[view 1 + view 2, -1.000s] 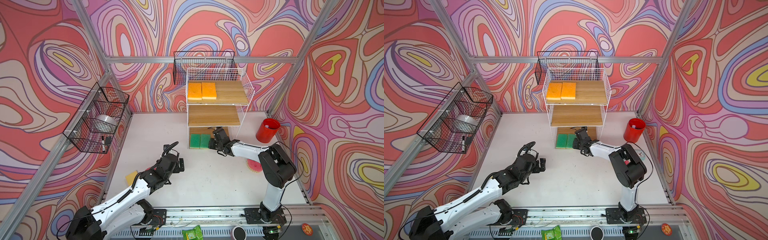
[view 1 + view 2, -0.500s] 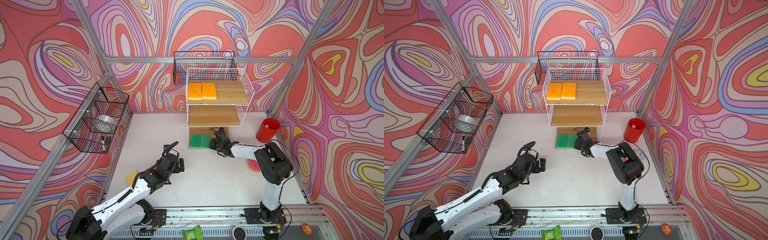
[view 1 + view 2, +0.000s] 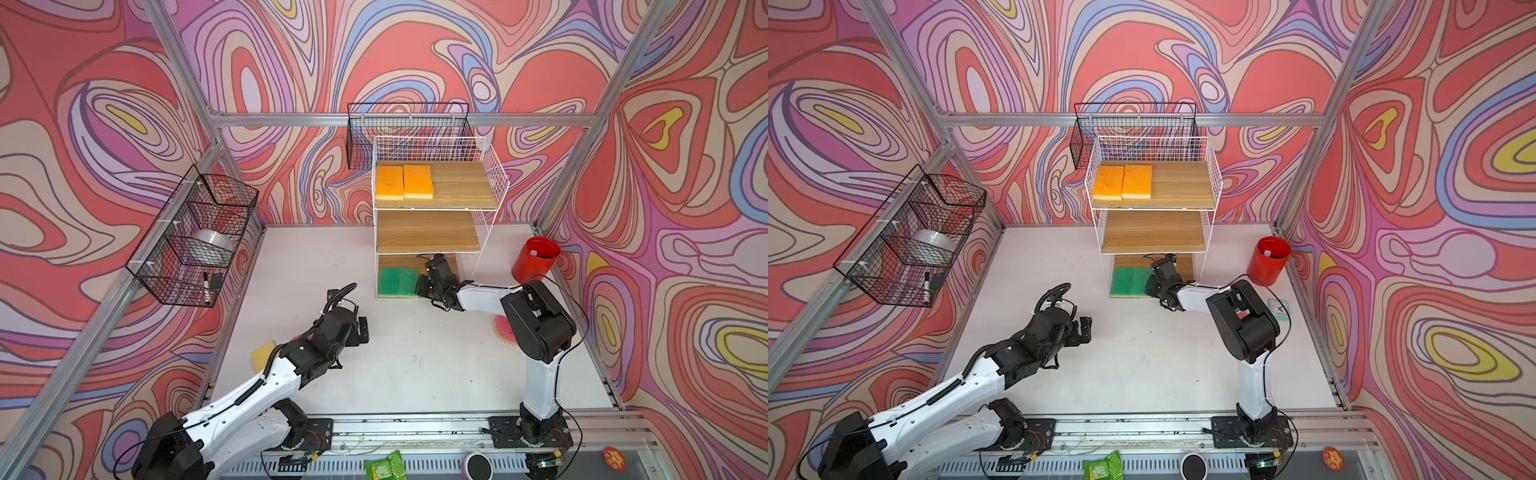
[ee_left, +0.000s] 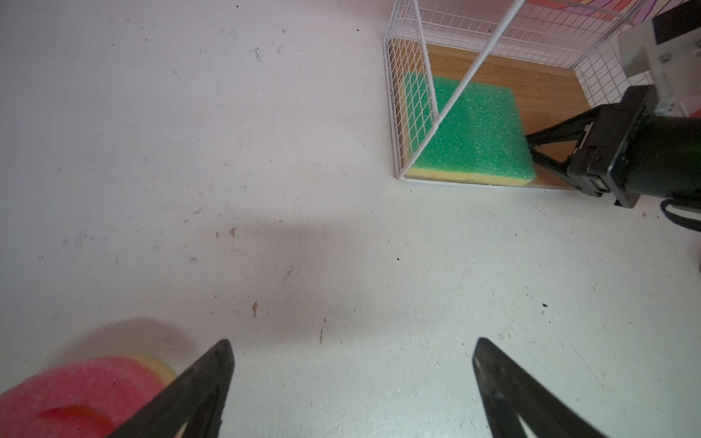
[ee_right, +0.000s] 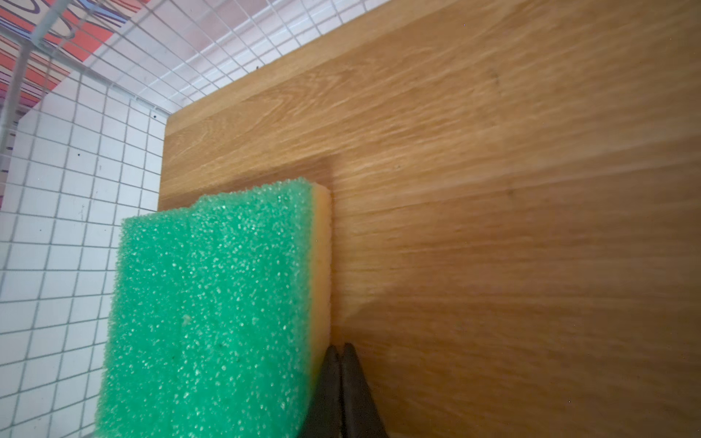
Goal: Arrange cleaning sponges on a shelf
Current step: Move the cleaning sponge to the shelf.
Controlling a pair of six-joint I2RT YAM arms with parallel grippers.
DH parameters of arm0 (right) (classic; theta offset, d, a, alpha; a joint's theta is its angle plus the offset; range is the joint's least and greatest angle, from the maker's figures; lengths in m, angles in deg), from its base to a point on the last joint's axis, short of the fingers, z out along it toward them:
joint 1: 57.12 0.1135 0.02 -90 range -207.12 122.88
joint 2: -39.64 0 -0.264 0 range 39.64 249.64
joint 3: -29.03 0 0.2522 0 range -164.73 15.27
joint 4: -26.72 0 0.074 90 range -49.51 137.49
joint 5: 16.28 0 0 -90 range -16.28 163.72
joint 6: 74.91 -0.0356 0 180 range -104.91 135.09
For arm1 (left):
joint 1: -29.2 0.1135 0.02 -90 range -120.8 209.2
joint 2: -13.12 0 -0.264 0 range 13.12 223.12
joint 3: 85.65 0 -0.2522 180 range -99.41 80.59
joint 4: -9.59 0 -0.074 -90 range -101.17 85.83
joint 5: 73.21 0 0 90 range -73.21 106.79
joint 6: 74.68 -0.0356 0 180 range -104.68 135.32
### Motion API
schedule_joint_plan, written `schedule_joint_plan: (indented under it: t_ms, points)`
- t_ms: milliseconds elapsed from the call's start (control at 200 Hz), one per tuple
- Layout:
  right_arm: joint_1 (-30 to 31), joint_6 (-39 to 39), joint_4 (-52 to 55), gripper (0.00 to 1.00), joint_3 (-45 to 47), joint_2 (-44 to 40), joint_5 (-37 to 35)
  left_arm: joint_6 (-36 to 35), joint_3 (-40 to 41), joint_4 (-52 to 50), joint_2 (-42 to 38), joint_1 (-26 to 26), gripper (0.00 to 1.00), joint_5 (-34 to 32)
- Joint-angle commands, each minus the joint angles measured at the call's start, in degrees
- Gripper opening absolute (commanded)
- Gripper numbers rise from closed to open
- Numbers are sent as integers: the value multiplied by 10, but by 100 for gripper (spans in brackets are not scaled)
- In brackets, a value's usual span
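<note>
The shelf [image 3: 436, 232] [image 3: 1154, 232] stands at the back of the table. Two orange cleaning sponges [image 3: 403, 183] [image 3: 1122, 183] lie side by side on its top board. Two green ones [image 3: 397, 282] [image 3: 1129, 282] [image 5: 212, 303] lie on the bottom board. My right gripper [image 3: 419, 286] [image 5: 340, 350] is shut and empty, its tips against the right green sponge's yellow side. My left gripper [image 3: 359, 328] [image 4: 352, 349] hangs open over bare table. A round pink sponge [image 4: 76, 390] lies just beside one finger. A yellow-side-up sponge [image 3: 262, 353] lies left of that arm. Another pink sponge [image 3: 503, 330] shows behind the right arm.
A red cup [image 3: 534, 259] stands right of the shelf, and a mint-green clock [image 3: 1278, 309] lies by the right arm. Black wire baskets hang on the left wall [image 3: 195, 237] and behind the shelf [image 3: 409, 129]. A green packet [image 3: 382, 465] rests on the front rail.
The right arm's elbow has shifted slightly left while its shut gripper stays at the green sponge. The left arm has not moved.
</note>
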Motion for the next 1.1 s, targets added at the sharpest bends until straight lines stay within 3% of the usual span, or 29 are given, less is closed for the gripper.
schedule_joint_plan:
  t_ms: [0, 230, 416, 516, 651, 836, 1091]
  points:
    - [-2, -6, -5, 0, -11, 19, 16, 7, 0, 4, -5, 6, 100, -5]
    - [-2, -4, -1, 0, -23, 26, 15, 7, 2, 3, -9, 6, 100, -7]
    - [-2, 9, 11, 19, -23, 16, 1, 4, 0, 3, -8, 6, 100, -2]
    - [-2, 18, 10, 25, -14, 3, -8, 7, -6, -1, -8, 6, 100, -3]
    - [-2, 31, 13, 31, -3, -16, -16, 22, -32, -61, -8, 7, 100, -2]
    - [-2, 46, 22, 46, 9, -34, -29, 42, -60, -129, -34, 7, 100, -3]
    - [-4, 69, 47, 52, 15, -50, -56, 60, -135, -259, -63, 6, 100, -29]
